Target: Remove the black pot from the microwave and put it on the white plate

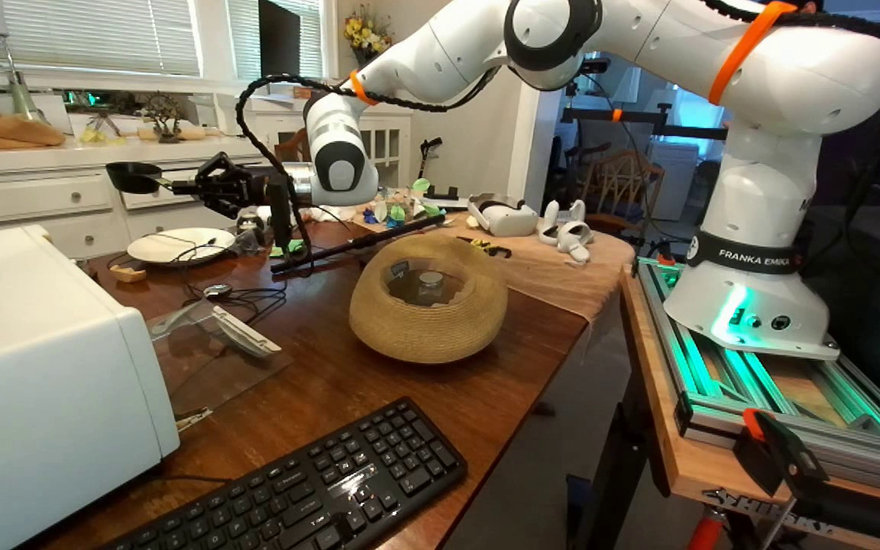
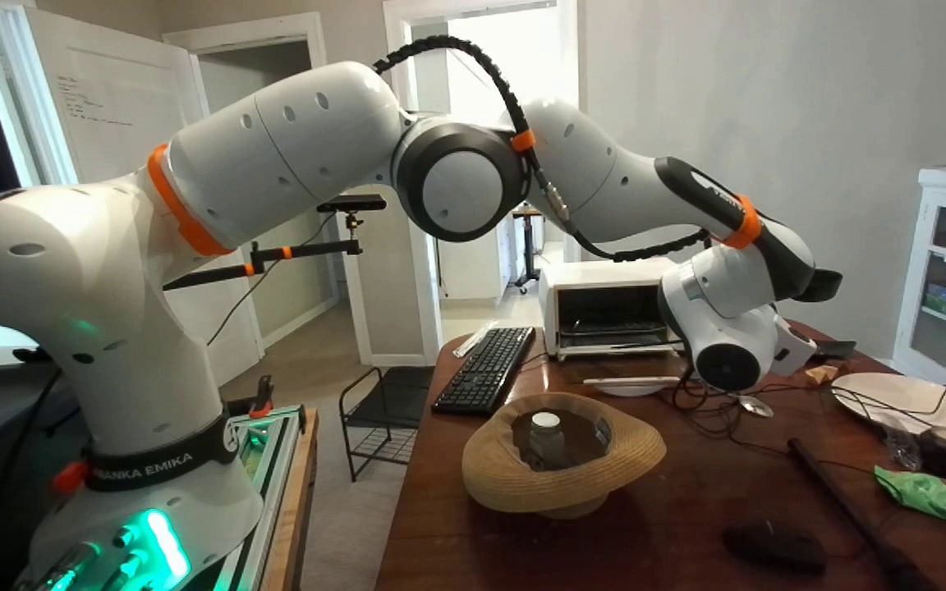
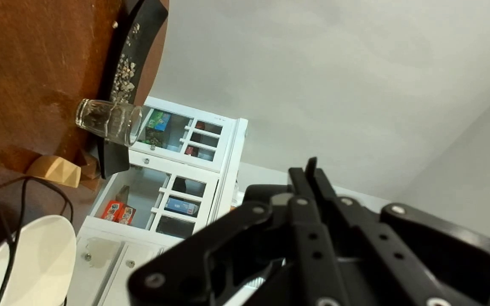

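Note:
The black pot (image 1: 134, 177) hangs in the air by its handle, beyond the fingertips of my gripper (image 1: 180, 186). A thin dark piece, seemingly the handle, shows between the nearly closed fingertips of the gripper (image 3: 308, 174) in the wrist view. The pot (image 2: 819, 285) is partly hidden behind my arm in an exterior view, where the fingers are hidden too. The white plate (image 1: 180, 246) lies on the table, lower in the picture than the pot; it also shows at the right edge (image 2: 929, 402). The microwave (image 1: 35, 367) stands with its front open (image 2: 613, 316).
A straw hat (image 1: 428, 325) with a jar in it stands mid-table. A keyboard (image 2: 485, 369), loose cables (image 2: 707, 414) and a black rod (image 1: 363, 244) lie about. Cables cross the plate. The wrist view shows a drinking glass (image 3: 109, 121) and a black tray of pebbles (image 3: 123, 80).

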Controlling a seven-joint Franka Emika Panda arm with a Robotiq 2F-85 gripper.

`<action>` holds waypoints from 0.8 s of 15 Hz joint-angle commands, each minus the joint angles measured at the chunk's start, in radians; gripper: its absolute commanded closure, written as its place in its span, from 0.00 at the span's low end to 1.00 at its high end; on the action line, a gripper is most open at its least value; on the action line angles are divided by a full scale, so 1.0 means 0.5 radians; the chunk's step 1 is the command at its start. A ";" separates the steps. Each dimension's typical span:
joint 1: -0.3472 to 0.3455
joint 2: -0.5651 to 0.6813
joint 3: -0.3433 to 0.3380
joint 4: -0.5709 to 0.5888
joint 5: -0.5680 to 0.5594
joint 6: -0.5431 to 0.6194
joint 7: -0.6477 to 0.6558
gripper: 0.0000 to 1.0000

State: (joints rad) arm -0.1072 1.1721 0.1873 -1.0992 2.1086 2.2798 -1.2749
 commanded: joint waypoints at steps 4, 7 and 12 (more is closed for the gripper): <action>0.124 0.046 -0.133 0.044 -0.016 -0.042 0.175 0.99; 0.250 0.097 -0.186 0.149 -0.075 0.075 0.349 0.99; 0.478 0.326 -0.265 0.552 -0.195 0.403 0.666 0.99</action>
State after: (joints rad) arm 0.0644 1.2321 0.0902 -0.9936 2.0701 2.3853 -1.0678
